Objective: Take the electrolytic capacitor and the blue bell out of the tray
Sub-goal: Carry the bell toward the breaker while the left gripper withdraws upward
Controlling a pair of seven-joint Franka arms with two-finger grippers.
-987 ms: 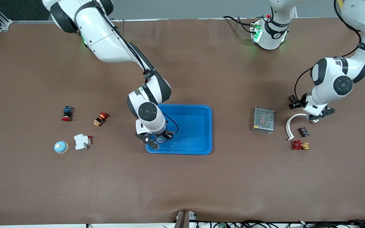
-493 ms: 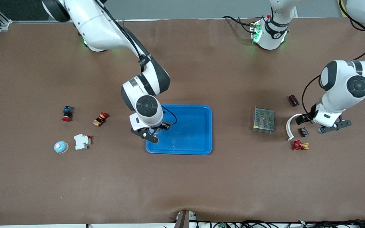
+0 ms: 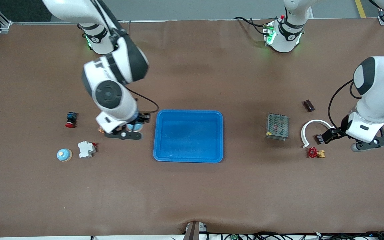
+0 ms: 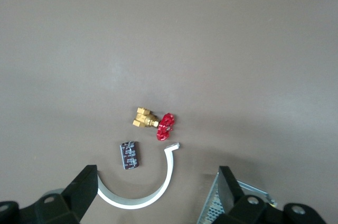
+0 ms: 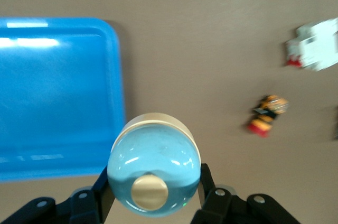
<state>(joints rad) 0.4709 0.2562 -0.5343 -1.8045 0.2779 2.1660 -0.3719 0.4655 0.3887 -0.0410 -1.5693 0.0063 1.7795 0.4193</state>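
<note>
Right gripper (image 3: 132, 130) is where I look first: it hangs over bare table beside the blue tray (image 3: 188, 159), at the right arm's end of it, fingers pinched on a light-blue bell (image 5: 153, 165) with a brass button. A second bell (image 3: 64, 155) sits on the table near a white breaker (image 3: 86, 149), with an orange-and-red switch (image 5: 266, 114) and a red-capped button (image 3: 70, 119) farther from the camera. Left gripper (image 3: 357, 140) hovers with its fingers (image 4: 79, 191) spread wide and nothing between them, over the white curved bracket (image 4: 153, 193), a small dark chip (image 4: 129, 155) and the red-handled valve (image 4: 156, 123). I believe the dark cylinder (image 3: 308, 105) lying on the table, farther from the camera than the bracket, is the capacitor. A metal mesh box (image 3: 277, 126) lies between tray and bracket.
</note>
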